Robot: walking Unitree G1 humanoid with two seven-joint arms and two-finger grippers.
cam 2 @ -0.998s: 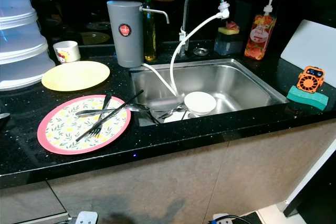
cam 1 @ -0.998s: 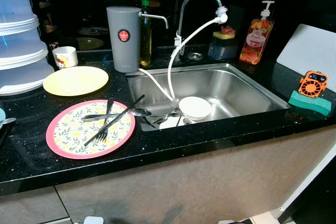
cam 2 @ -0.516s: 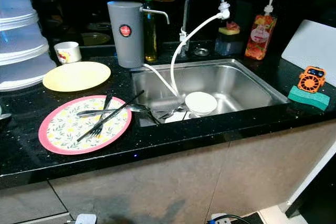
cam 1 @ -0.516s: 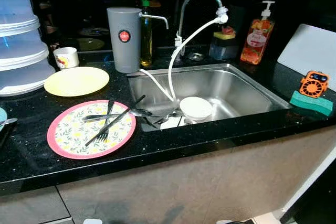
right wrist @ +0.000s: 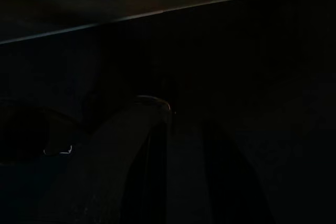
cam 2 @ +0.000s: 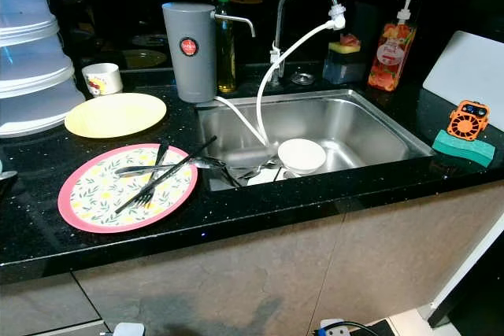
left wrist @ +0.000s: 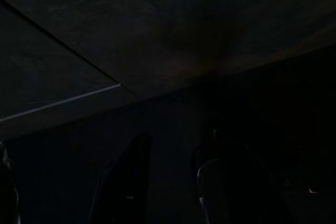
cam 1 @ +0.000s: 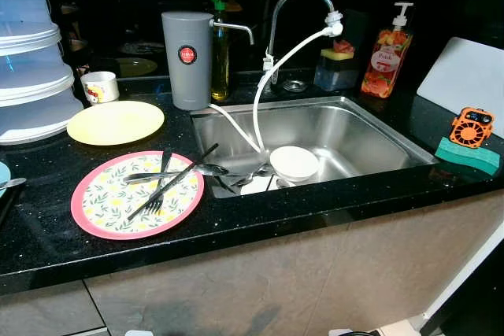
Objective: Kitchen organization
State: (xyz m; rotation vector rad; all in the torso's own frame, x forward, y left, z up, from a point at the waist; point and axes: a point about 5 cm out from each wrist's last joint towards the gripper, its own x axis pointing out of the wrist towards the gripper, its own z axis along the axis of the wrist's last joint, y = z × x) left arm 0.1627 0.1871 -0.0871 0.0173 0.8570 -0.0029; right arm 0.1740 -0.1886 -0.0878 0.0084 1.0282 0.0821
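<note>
Pink floral plate (cam 1: 110, 202) bearing cutlery (cam 1: 167, 177)

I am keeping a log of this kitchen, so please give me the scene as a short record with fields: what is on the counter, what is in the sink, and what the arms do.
counter left: pink floral plate with black fork and other cutlery; plain yellow plate behind it
sink: white bowl inside, white hose hanging from faucet
behind sink: grey dispenser, soap bottle
counter right: green sponge, orange gadget
arms: idle; wrist views very dark
</note>
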